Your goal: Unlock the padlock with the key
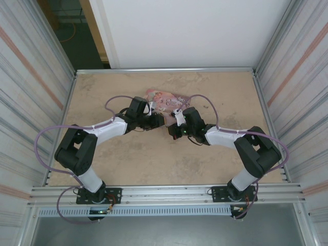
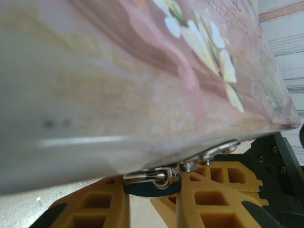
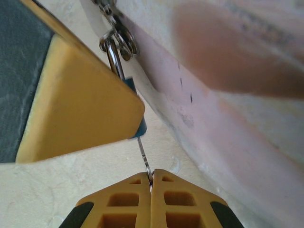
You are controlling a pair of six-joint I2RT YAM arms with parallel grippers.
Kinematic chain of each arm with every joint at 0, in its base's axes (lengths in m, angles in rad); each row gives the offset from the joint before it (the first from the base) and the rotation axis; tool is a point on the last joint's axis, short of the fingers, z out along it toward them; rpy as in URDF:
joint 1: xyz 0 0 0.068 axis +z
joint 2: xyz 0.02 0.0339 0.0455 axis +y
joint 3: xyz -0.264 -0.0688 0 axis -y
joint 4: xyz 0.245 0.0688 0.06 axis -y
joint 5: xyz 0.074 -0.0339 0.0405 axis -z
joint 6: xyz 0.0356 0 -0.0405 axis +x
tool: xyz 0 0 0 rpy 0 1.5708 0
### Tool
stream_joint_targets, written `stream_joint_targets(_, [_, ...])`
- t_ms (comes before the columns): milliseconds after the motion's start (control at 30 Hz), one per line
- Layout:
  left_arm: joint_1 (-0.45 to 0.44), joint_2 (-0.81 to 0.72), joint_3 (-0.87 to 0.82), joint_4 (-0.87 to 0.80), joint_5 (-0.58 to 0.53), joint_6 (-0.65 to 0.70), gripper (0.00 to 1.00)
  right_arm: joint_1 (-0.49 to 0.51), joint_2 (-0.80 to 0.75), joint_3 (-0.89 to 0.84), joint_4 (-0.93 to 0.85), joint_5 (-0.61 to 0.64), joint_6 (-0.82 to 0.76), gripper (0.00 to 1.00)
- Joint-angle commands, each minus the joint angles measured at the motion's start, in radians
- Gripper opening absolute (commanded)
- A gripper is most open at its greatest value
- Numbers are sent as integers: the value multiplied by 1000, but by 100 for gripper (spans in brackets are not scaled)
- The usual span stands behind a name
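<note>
Yellow fingertips of our right hand (image 3: 151, 179) sit closest to the lens, pressed together and pinching the key (image 3: 144, 154), so only its thin blade shows above them. The blade runs up to the underside of the padlock (image 3: 141, 127). We cannot tell how deep it sits in the keyhole. Our left hand (image 1: 155, 121) is clamped on the small blue body from the sides, one broad finger covering most of it. The shackle (image 3: 111, 52) hooks through metal rings (image 3: 124, 42) on the edge of the pink tin (image 3: 228, 95), which lies on the counter (image 3: 42, 194) toward its far middle, so the padlock hangs just beside the tin wall.

We judge the turn to be the risky part. If the blade is not fully seated or our wrist twists off its axis, the thin metal may bend or slide between the fingertips. The body could also swivel in the left hand's grip, or the tin could be dragged along.
</note>
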Motion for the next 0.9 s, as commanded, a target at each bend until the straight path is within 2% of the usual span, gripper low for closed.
stream_joint_targets(0, [-48, 4, 1, -29, 111, -6, 11, 0, -34, 64, 155, 40, -51, 0])
stream_joint_targets(367, [-58, 14, 2, -27, 108, -19, 11, 8, -36, 45, 239, 21, -22, 0])
stream_joint_targets(700, [-66, 20, -37, 13, 120, -55, 11, -4, -29, 100, 328, -17, 14, 0])
stream_joint_targets(867, [-65, 22, -51, 37, 123, -69, 11, -4, -13, 106, 310, -23, 8, 0])
